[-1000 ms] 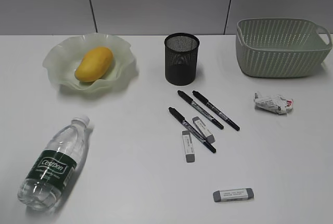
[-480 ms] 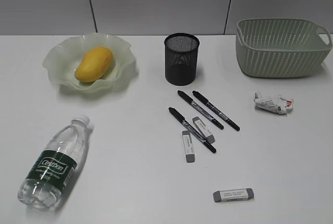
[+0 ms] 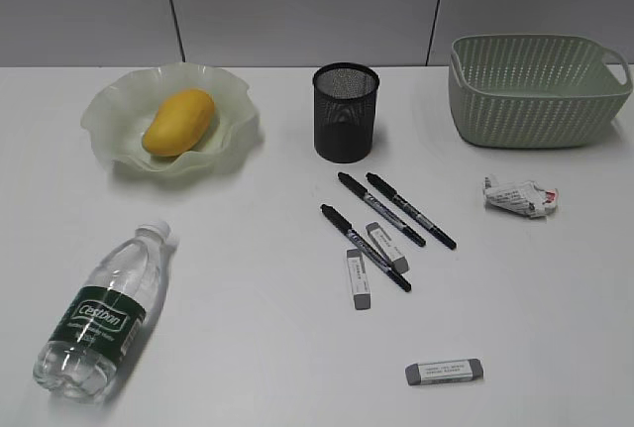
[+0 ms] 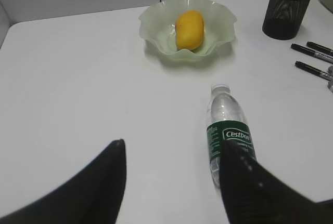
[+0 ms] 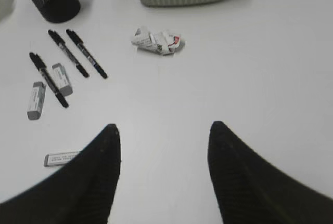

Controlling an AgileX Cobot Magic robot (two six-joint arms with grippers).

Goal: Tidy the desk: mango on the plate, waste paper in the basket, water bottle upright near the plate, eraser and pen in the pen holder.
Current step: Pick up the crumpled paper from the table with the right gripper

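Note:
The mango point(image 3: 178, 122) lies in the wavy green plate point(image 3: 119, 100) at the back left. The water bottle point(image 3: 104, 308) lies on its side at the front left, cap toward the plate. Three pens point(image 3: 381, 209) and two erasers point(image 3: 358, 278) lie in front of the black pen holder point(image 3: 346, 112); a third eraser point(image 3: 444, 372) sits nearer the front. The waste paper point(image 3: 520, 197) lies before the basket point(image 3: 535, 90). My left gripper point(image 4: 175, 146) is open above the desk, just left of the bottle point(image 4: 228, 130). My right gripper point(image 5: 164, 125) is open over bare desk, short of the paper point(image 5: 156, 41).
Neither arm shows in the exterior view. The white desk point(image 3: 248, 249) runs back to a grey panelled wall. The basket stands at the back right corner, close to the desk's right edge.

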